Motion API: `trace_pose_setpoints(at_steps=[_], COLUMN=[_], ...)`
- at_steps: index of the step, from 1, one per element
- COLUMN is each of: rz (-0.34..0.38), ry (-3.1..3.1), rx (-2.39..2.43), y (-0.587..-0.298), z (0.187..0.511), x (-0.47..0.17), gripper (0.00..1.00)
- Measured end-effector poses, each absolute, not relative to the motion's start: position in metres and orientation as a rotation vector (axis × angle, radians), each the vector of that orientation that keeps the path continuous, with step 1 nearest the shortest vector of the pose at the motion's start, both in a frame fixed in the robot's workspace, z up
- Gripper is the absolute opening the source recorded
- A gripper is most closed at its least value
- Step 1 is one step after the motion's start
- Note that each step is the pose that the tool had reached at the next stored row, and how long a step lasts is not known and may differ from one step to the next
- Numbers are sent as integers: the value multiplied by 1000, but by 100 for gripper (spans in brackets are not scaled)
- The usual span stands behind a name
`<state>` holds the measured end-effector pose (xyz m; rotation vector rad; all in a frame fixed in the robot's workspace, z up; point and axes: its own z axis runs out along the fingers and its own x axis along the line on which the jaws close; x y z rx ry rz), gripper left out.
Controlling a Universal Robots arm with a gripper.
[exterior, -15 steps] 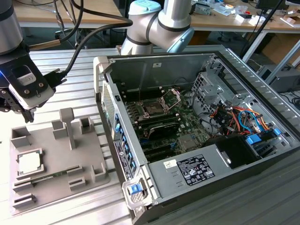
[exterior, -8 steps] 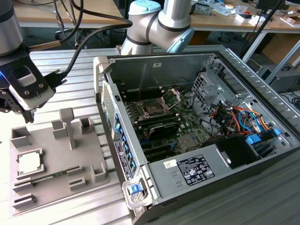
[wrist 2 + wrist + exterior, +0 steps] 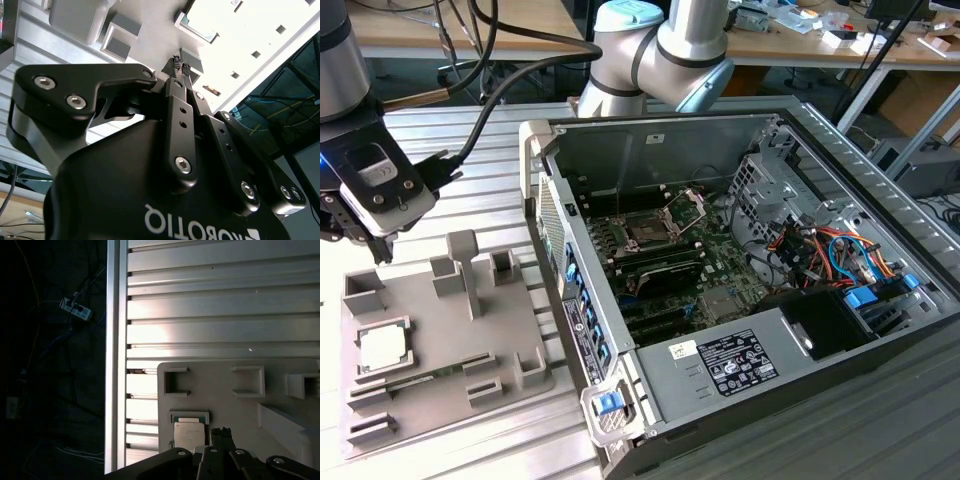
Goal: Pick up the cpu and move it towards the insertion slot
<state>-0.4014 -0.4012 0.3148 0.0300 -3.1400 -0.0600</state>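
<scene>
Approach step; cpu not yet lifted, seated in the tray near the worktop's edge. Gripper hovers above, fingers closed together, empty. Grasping calls for parting them first.

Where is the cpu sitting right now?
At the exterior view's left, the cpu lies in a square pocket of the grey tray, near the gripper.
</scene>
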Motion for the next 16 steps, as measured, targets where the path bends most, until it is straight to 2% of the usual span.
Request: trace_pose_setpoints(at_steps=[16], rz=[-60], ry=[-3140], rx=[30], y=[-401], z=[312], x=[-402], gripper=[11])
